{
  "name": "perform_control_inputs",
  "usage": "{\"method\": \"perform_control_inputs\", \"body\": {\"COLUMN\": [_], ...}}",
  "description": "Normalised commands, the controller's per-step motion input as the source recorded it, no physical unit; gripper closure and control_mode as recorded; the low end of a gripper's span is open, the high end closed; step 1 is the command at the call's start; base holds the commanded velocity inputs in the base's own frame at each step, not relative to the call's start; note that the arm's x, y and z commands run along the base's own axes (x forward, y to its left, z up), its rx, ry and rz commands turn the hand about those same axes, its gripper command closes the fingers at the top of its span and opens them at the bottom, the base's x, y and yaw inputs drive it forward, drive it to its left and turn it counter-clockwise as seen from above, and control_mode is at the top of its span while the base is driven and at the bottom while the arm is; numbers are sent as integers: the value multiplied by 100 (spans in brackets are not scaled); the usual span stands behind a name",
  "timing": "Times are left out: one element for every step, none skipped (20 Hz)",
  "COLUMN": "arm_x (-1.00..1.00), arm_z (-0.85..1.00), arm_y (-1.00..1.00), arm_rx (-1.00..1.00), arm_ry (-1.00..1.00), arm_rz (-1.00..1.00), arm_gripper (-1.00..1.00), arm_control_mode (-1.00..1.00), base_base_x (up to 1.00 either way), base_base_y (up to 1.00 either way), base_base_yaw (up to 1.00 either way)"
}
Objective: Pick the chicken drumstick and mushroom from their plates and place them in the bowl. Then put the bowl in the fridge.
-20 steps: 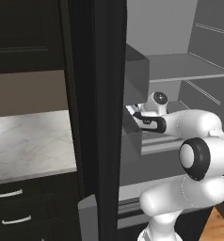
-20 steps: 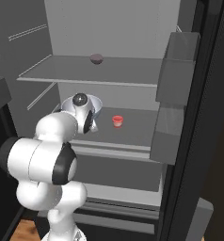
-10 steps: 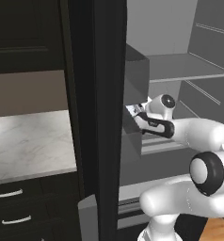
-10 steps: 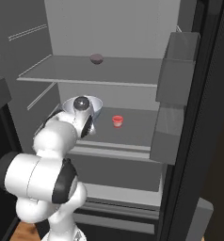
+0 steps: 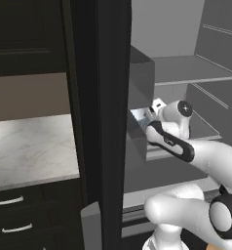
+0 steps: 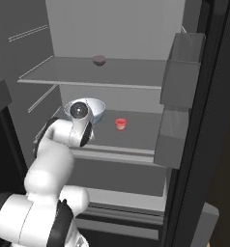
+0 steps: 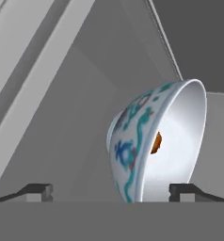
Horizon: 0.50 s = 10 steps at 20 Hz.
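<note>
Hand view, nearest first: the two dark fingertips (image 7: 38, 190) of the hand (image 7: 111, 192) stand wide apart, with the bowl (image 7: 156, 141) between them and just beyond, not gripped; the bowl is white inside, with blue and green scrollwork on its outer wall, and a small orange-brown piece, too small to name, lies within it. Right base view: the bowl (image 6: 92, 110) rests on the middle shelf (image 6: 136, 132) of the open fridge (image 6: 136, 38), behind the wrist; a small red item (image 6: 120, 124) sits beside it on the same shelf; a dark round item (image 6: 99, 60) lies on the shelf above. Compared with a second ago, the fingers have spread off the bowl and the arm has drawn back.
</note>
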Motion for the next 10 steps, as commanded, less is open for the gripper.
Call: {"method": "perform_control_inputs", "body": {"arm_x": [-57, -60, -61, -62, -65, -68, -66, -66, -67, -66], "arm_z": [45, 43, 40, 38, 34, 33, 30, 30, 30, 30], "arm_y": [0, 0, -1, -2, -5, -12, -8, -2, 0, 0], "arm_rx": [0, 0, 0, 0, 0, 2, 1, 0, 0, 0], "arm_ry": [1, 6, 8, 10, 13, 14, 15, 15, 15, 16], "arm_rz": [0, -1, -1, -2, -3, -3, -3, -3, -5, -5], "arm_gripper": [-100, -100, -100, -100, -100, -100, -100, -100, -100, -100], "arm_control_mode": [-100, -100, -100, -100, -100, -100, -100, -100, -100, -100], "base_base_x": [0, 0, 0, 0, 0, 0, 0, 0, 0, 0], "base_base_y": [0, 0, 0, 0, 0, 0, 0, 0, 0, 0], "base_base_yaw": [0, 0, 0, 0, 0, 0, 0, 0, 0, 0]}}
